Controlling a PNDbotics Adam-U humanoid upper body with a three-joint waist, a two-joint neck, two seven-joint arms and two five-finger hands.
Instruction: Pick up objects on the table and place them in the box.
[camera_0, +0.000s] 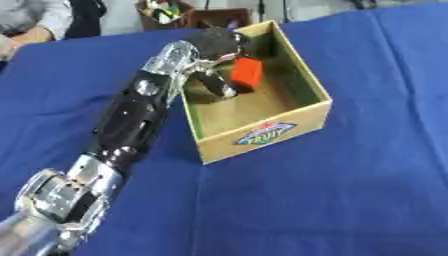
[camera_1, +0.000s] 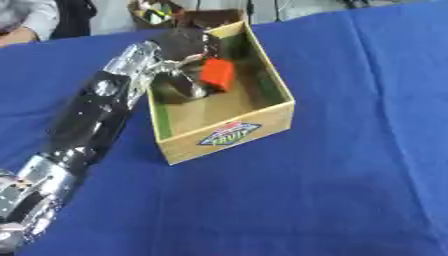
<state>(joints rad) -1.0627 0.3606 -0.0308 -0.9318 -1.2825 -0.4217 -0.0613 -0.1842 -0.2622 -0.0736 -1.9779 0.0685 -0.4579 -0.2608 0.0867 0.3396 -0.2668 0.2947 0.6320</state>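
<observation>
Nearest the lens: silver shoulder and elbow joints of the left arm (camera_0: 122, 130), which runs from the lower-left corner diagonally up across the table to the box.

Left hand (camera_0: 214, 47) reaches over the box's near-left wall, palm above the interior. Fingers and thumb are curled down around a red block (camera_0: 247, 73), pinching it; one silver finger (camera_0: 215, 82) points down beside the block's left face. Block hangs inside the box, at the far-left part of the interior; cannot tell whether it touches the floor.

Box (camera_0: 262, 136): open-top cardboard, brown floor, green-tinted inner walls, a colourful diamond-shaped label (camera_1: 229, 134) on the front wall. It sits askew on the blue tablecloth (camera_0: 350, 200).

Right hand: shows in neither view.

Far edge, beyond the cloth: a second brown container (camera_0: 166, 14) holding mixed small items, not identifiable.
</observation>
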